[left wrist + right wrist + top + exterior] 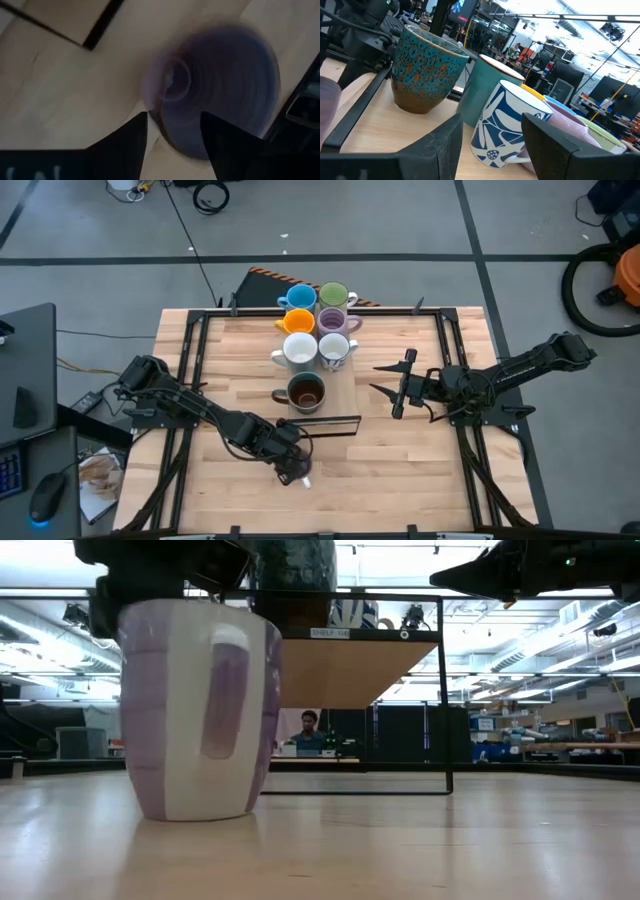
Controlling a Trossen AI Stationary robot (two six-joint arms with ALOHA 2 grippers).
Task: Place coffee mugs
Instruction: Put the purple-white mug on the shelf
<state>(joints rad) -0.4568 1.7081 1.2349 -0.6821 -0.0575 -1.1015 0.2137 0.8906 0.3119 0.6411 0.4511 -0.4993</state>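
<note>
**Glazed mugs on a pale wooden table**

The table [400, 450] was light, smooth butcher-block wood with a faint sheen. A glossy lilac-and-white ceramic mug [198, 710] stood directly under the left gripper [297, 472]. Ahead of the right gripper [385, 380], a speckled teal-and-brown glazed mug [426, 70] shone beside a matt black metal frame [340, 425].

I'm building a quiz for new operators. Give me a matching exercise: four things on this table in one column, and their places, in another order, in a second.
1. blue mug
2. dark mug
3. striped lilac mug
4. right gripper

A. alone on the bare table, below the left gripper
B. top row in the high view, beside the green mug
C. by itself, lowest of the group in the high view
D. right of the group, open

Pairs: 1-B; 2-C; 3-A; 4-D
</note>
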